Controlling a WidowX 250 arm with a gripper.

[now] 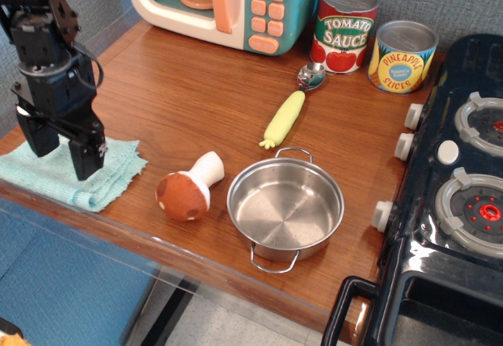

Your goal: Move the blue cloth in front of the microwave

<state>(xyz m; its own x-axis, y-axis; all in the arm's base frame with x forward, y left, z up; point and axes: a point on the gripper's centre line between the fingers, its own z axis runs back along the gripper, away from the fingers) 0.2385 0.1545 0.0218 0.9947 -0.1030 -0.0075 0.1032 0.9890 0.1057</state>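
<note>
Bright, even light; faint, soft shadows.

1. Soft, matt terry on the blue cloth [78,174].
2. Glossy moulded plastic on the microwave [228,4].
3. Polished, mirror-bright steel on the pot [285,207].
4. Smooth, satin wood grain across the table [189,86].
5. Printed paper labels, metal lids on the cans [346,27].
6. Matt black, probably plastic, on the gripper [61,143].

the black arm stands at the far left, wrist vertical, its hand [61,151] pointing down, 2 fingers seemingly spread apart.
</note>
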